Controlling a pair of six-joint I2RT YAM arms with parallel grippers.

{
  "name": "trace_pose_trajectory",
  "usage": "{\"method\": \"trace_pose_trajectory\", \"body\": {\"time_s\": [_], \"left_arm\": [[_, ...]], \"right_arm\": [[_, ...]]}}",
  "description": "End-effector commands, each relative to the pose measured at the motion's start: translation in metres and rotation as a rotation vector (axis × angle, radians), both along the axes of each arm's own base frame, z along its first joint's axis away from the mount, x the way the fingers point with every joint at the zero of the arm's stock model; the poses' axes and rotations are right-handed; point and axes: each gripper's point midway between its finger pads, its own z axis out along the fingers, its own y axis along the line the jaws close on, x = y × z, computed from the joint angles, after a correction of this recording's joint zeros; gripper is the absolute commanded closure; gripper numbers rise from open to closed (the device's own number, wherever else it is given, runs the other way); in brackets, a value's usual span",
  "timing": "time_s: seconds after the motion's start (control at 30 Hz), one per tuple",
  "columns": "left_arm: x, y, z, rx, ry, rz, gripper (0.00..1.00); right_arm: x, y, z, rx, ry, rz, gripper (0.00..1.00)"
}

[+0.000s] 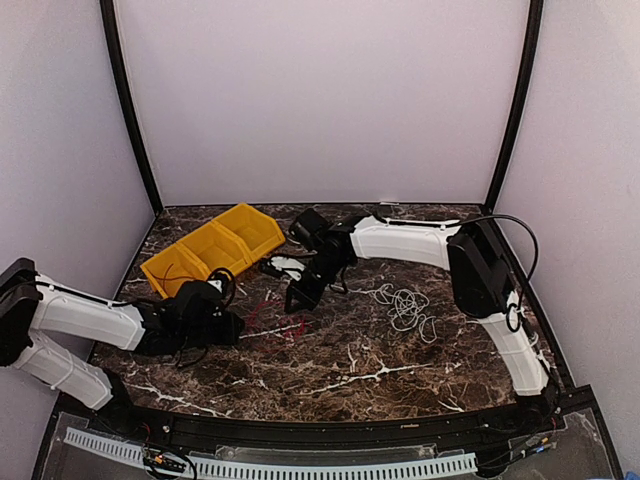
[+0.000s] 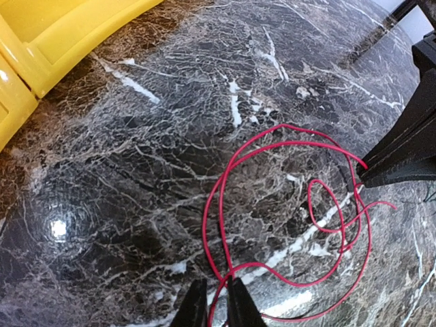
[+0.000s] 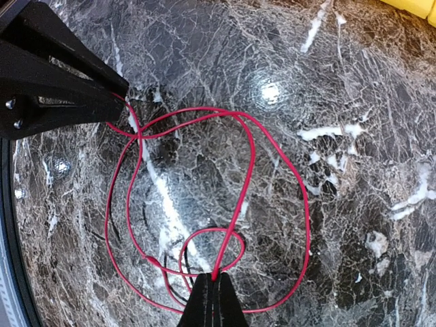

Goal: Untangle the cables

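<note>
Just in front of the yellow bin (image 1: 215,245), on its near side, the left gripper (image 2: 216,308) has its jaws narrowed around one strand of the red cable (image 1: 270,320). There's a sliver of gap, so I can't tell if it's actually biting. The loose red loop runs from there rightward and slightly away, and at that end the right gripper (image 3: 212,300) has its jaws pinched tight on it. I reckon any pull goes along that line. The white cable (image 1: 405,305) lies well right of the bin, on its own.
</note>
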Motion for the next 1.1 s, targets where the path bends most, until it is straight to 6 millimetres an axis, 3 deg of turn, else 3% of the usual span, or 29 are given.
{"method": "trace_pose_trajectory", "body": {"time_s": [0.0, 0.13, 0.3, 0.37, 0.47, 0.57, 0.7, 0.93, 1.07], "left_arm": [[0.004, 0.0, 0.012, 0.003, -0.03, -0.005, 0.97], [-0.005, 0.024, 0.02, 0.028, -0.047, 0.05, 1.0], [-0.018, 0.056, 0.04, 0.021, -0.093, 0.136, 1.0], [-0.02, 0.066, 0.052, 0.015, -0.124, 0.165, 1.0], [-0.02, 0.074, 0.071, 0.011, -0.178, 0.185, 1.0], [-0.012, 0.079, 0.104, 0.007, -0.254, 0.216, 1.0], [-0.003, 0.08, 0.141, 0.04, -0.318, 0.213, 1.0], [0.016, 0.09, 0.191, 0.096, -0.4, 0.246, 1.0], [0.024, 0.102, 0.222, 0.117, -0.458, 0.278, 1.0]], "right_arm": [[0.022, -0.011, 0.042, 0.056, -0.063, -0.038, 1.0], [0.083, -0.057, 0.097, 0.117, -0.173, -0.187, 1.0], [0.153, -0.134, 0.136, 0.149, -0.247, -0.397, 1.0], [0.167, -0.158, 0.141, 0.153, -0.256, -0.453, 1.0], [0.164, -0.165, 0.145, 0.168, -0.256, -0.453, 1.0], [0.152, -0.156, 0.143, 0.189, -0.228, -0.425, 1.0], [0.127, -0.126, 0.145, 0.2, -0.22, -0.338, 1.0], [0.063, -0.043, 0.166, 0.269, -0.211, -0.124, 1.0], [0.039, 0.002, 0.179, 0.346, -0.183, -0.043, 1.0]]}}
